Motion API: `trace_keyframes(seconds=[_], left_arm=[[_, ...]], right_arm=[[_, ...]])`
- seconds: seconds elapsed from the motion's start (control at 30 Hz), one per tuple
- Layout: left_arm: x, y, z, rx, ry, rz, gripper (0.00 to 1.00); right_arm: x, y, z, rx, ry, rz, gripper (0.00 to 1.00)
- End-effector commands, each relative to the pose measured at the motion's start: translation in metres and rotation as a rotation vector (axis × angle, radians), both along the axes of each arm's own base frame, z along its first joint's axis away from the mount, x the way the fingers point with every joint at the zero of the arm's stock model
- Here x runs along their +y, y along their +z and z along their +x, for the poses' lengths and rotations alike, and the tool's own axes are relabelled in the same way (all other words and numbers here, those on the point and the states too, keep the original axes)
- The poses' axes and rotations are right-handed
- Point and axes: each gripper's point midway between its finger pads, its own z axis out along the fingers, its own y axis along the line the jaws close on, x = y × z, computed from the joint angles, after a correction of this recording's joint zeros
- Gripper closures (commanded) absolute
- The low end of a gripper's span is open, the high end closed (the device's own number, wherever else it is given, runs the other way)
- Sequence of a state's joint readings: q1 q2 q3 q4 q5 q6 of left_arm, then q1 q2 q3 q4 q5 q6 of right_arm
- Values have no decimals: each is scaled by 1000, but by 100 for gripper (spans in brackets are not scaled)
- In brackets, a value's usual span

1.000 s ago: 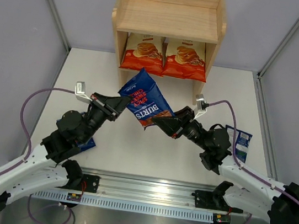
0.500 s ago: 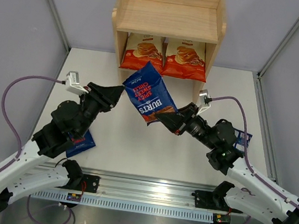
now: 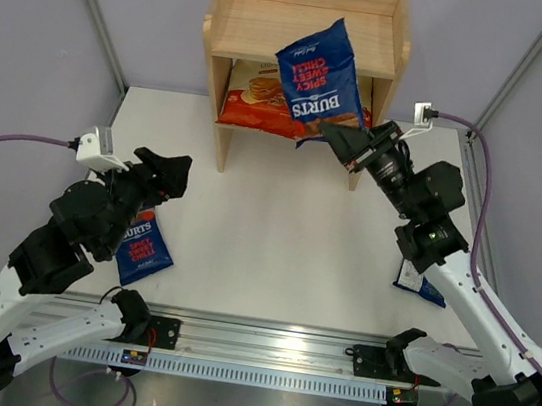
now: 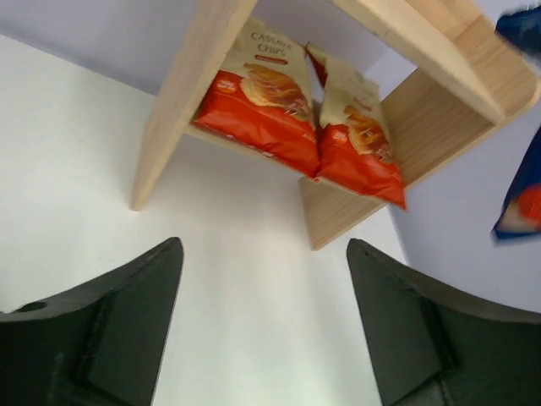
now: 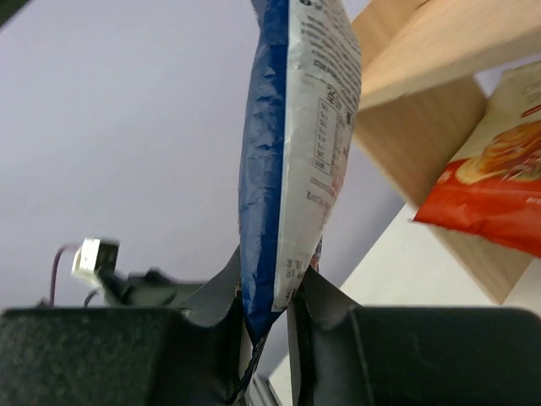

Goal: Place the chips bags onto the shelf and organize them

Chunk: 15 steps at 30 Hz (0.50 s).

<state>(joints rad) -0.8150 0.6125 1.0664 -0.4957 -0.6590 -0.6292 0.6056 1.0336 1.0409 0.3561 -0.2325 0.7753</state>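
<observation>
Right claw (image 3: pixel 333 134) first: clamped on the bottom seam of a Burts bag (image 3: pixel 317 76), taken over from the left claw a moment ago and now holding it upright in front of the shelf's (image 3: pixel 265 31) top tier. Left claw (image 3: pixel 168 170): backed away from the bag to its own side, spread wide, nothing in it. Looks like just a push onto the top board next, with the Cassava bags (image 3: pixel 254 95) already on the lower tier and the left Burts (image 3: pixel 143 251) and right Burts (image 3: pixel 419 282) flat on the counter (image 3: pixel 268 223).
</observation>
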Motion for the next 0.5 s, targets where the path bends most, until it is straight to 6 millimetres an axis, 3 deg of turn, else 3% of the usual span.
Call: trace_keyframes(seconds=[0.0, 0.03, 0.07, 0.13, 0.17, 0.23, 0.27, 0.33, 0.37, 0.47], left_arm=[[24, 5, -11, 25, 18, 202, 13], [25, -1, -14, 49, 2, 252, 7], [30, 3, -17, 45, -2, 283, 4], [31, -4, -23, 62, -40, 339, 1], [31, -6, -26, 59, -63, 379, 1], [32, -14, -29, 77, -84, 408, 1], [33, -17, -32, 74, -96, 421, 1], [29, -27, -36, 81, -140, 444, 1], [30, -29, -39, 72, -150, 449, 1], [37, -41, -43, 72, -143, 466, 1]], right_arm=[[-21, 30, 38, 136, -78, 129, 100], [-17, 26, 51, 183, -81, 139, 100], [-23, 45, 55, 169, -96, 166, 100], [-17, 40, 77, 243, -107, 164, 100], [-19, 60, 79, 230, -105, 193, 99], [-20, 58, 101, 301, -130, 227, 98], [-23, 71, 104, 308, -138, 262, 97], [-31, 66, 126, 388, -190, 326, 89], [-34, 75, 130, 400, -202, 356, 86], [-38, 77, 150, 481, -220, 435, 91]])
